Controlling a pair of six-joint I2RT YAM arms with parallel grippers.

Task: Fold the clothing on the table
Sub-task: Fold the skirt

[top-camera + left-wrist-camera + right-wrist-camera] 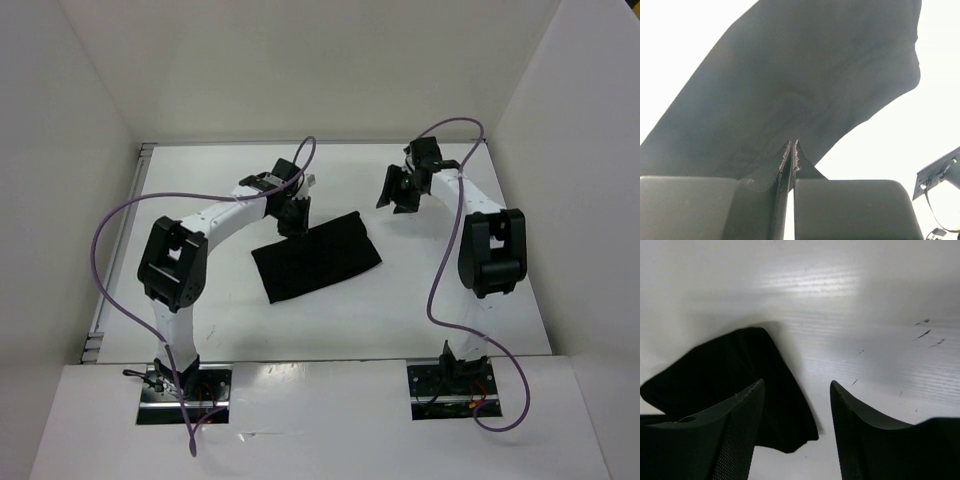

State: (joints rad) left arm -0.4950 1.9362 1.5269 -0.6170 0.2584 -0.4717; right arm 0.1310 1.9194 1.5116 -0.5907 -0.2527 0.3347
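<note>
The black clothing (315, 258) lies folded into a slanted rectangle on the white table (200, 190), near the middle. My left gripper (293, 218) hovers above its far edge. In the left wrist view the fingers (840, 210) stand almost together, with the clothing (805, 75) lying flat below my left gripper (791, 145). My right gripper (405, 190) hovers above the table, past the clothing's far right corner. In the right wrist view my right gripper (796, 390) stands open with nothing between its fingers, and the clothing's corner (725, 370) lies behind the left finger.
White walls (90, 120) enclose the table on the left, back and right. Purple cables (110, 230) loop off both arms. A metal edge strip (120, 250) runs along the table's left side. A dark piece of hardware (940, 172) shows at the left wrist view's lower right.
</note>
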